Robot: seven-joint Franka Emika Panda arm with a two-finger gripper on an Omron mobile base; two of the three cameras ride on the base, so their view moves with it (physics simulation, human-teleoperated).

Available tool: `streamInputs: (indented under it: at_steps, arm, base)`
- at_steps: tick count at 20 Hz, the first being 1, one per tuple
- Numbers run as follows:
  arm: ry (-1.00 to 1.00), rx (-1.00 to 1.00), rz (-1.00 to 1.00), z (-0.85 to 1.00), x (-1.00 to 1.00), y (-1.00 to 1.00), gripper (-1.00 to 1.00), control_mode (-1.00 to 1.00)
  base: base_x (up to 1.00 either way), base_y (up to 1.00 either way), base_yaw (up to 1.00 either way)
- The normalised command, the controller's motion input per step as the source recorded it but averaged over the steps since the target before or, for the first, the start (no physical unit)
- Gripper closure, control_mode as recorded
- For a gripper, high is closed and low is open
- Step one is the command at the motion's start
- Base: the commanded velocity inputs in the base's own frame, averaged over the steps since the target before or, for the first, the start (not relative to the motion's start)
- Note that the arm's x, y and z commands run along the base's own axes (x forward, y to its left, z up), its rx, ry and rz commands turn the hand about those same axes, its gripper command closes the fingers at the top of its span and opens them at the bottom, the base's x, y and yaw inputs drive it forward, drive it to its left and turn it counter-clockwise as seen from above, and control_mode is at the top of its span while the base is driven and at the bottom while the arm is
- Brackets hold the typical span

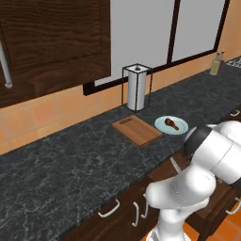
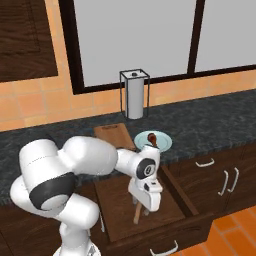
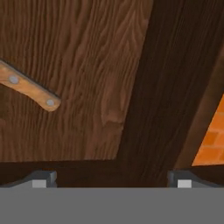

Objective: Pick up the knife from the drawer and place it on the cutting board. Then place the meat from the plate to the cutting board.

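The drawer (image 2: 182,198) stands pulled out below the counter, with its lighter floor (image 3: 87,57) in the hand view. The knife (image 2: 137,214) lies inside it; its light wooden handle with silver rivets (image 3: 30,89) points toward the drawer's front, and the blade is hidden. My gripper (image 2: 145,209) hangs inside the drawer just right of the handle, open (image 3: 111,179), with nothing between its fingers. The cutting board (image 1: 136,129) (image 2: 112,133) lies on the counter. Right of it is the plate (image 1: 182,126) (image 2: 166,144) with the meat (image 1: 172,124) (image 2: 152,138) on it.
A paper towel holder (image 1: 137,87) (image 2: 134,95) stands behind the board by the window. A bottle (image 1: 216,63) sits far right on the dark counter (image 1: 70,160). The drawer's dark front panel (image 3: 170,87) is right of the gripper, with orange floor tiles (image 3: 212,135) beyond.
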Motion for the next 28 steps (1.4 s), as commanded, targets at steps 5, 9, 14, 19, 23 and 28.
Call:
streamInputs:
  at_steps: [5,9,14,19,23,28]
  arm:
    - [0.00,0.00,0.09,-0.86,0.61,0.06,-1.00,-1.00]
    - [-0.17,0.00,0.11,-0.37,0.37,0.01,-1.00,-1.00]
    - [-0.09,0.00,0.13,-0.58,0.48,0.00,-1.00,-1.00]
    - [-0.05,0.00,0.09,-0.39,0.21,0.00,-1.00,-1.00]
    - [0.00,0.00,0.09,-0.29,0.00,-0.03,-1.00,-1.00]
    - [0.00,0.00,0.08,-0.29,0.00,-0.04,1.00,-1.00]
  base:
    - [0.00,0.00,0.00]
    - [0.00,0.00,0.00]
    - [0.00,0.00,0.00]
    - [0.00,0.00,0.00]
    - [0.00,0.00,0.00]
    - [0.00,0.00,0.00]
